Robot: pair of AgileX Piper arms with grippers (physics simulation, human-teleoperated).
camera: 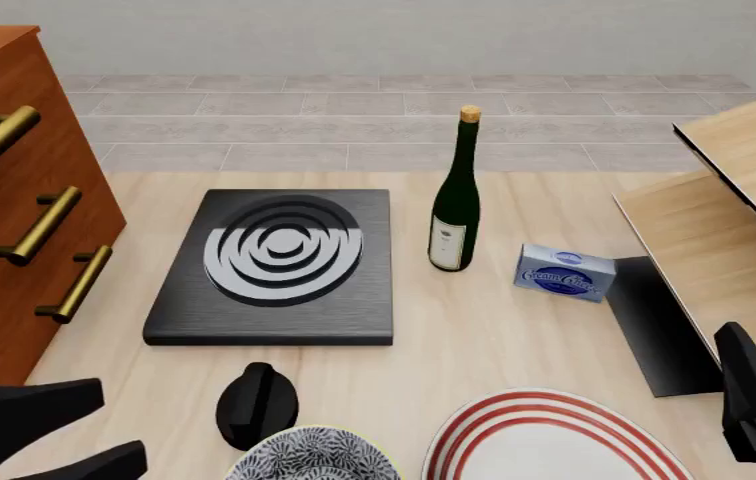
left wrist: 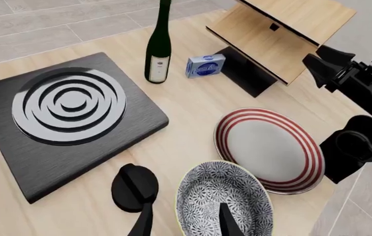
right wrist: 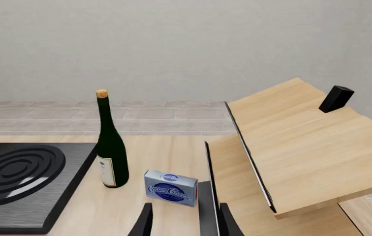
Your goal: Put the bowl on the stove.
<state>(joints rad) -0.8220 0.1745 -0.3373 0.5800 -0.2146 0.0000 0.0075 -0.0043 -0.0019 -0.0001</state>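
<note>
Evidently the left gripper (left wrist: 184, 223) hangs with its 2 fingers spread at the bottom of the left wrist view, one tip over the bowl (left wrist: 224, 200) interior, the other just outside the near rim beside the small black knob (left wrist: 134, 187); contact with the rim is hard to judge. Upright, mouth up, the bowl sits at the bottom centre of the front view, between knob and red-ringed plate (camera: 552, 438). The stove (camera: 278, 264) lies flat at centre left, well apart, burner rings up. The right gripper (right wrist: 184, 220) is parted, empty, facing the cream cheese box (right wrist: 170, 187) and wine bottle (right wrist: 110, 142).
</note>
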